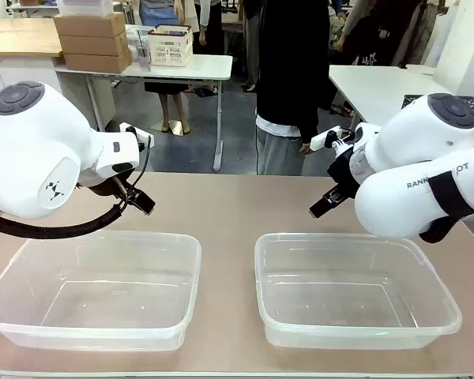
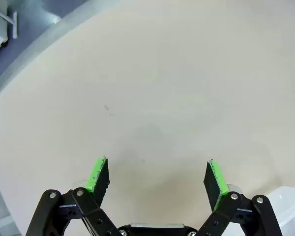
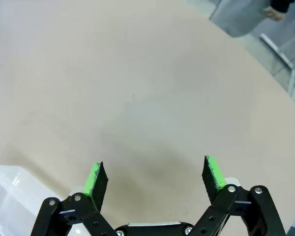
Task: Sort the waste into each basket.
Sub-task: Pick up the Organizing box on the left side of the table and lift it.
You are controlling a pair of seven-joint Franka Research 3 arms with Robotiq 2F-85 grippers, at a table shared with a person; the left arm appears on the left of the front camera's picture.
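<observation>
1. My left end effector [image 1: 139,199] hangs above the table [image 1: 229,201], just past the far rim of the left tub [image 1: 103,236]. It is tilted down and toward the middle.
2. Its jaws stand wide apart and hold nothing. In the left wrist view the green pads [image 2: 94,176] frame only the bare tan table top.
3. A rounded corner of the left tub [image 2: 291,209] edges into that wrist view at the bottom right.
4. My right end effector [image 1: 322,207] hangs above the table just past the far left corner of the right tub [image 1: 340,235], angled down and inward.
5. Its jaws are also spread wide with nothing gripped. In the right wrist view the pads [image 3: 92,178] have plain table between them.
6. A piece of the right tub [image 3: 10,194] shows at the lower left of that wrist view.
7. The two clear tubs sit side by side on the near half of the table, apart, with a strip of table between them. The table shows through their floors.
8. A person [image 1: 288,79] in a dark top stands at the far edge of the table, one hand [image 1: 306,148] hanging near it.
</observation>
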